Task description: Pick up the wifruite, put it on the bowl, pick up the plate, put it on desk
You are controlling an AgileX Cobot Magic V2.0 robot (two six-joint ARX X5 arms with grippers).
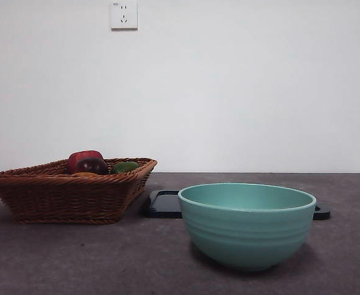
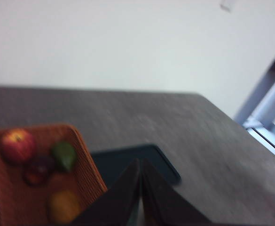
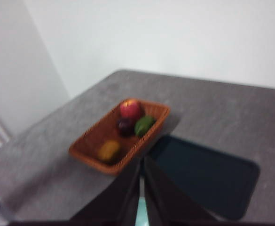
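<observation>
Wifruite (image 3: 109,150), orange-brown, lies in the near end of the wicker basket (image 1: 56,196), apart from the other fruit. Toward the basket's far end sit a red apple (image 1: 83,158), a dark purple-red fruit (image 1: 92,165) and a green fruit (image 1: 125,166), the three close together. Basket stands on the desk (image 1: 75,258) at left. Just right of it lies a flat dark plate (image 3: 208,174), with its left edge near the basket's side. Mint-teal bowl (image 1: 247,224) stands empty, nearer the front camera than the plate and hiding its middle in the front view.

Left gripper (image 2: 140,188): jaws pressed together, nothing between them, held high above the table, back from the plate. Right gripper (image 3: 142,188): jaws likewise closed and empty, hanging over the table near the basket and plate. Neither arm shows in the front view.
</observation>
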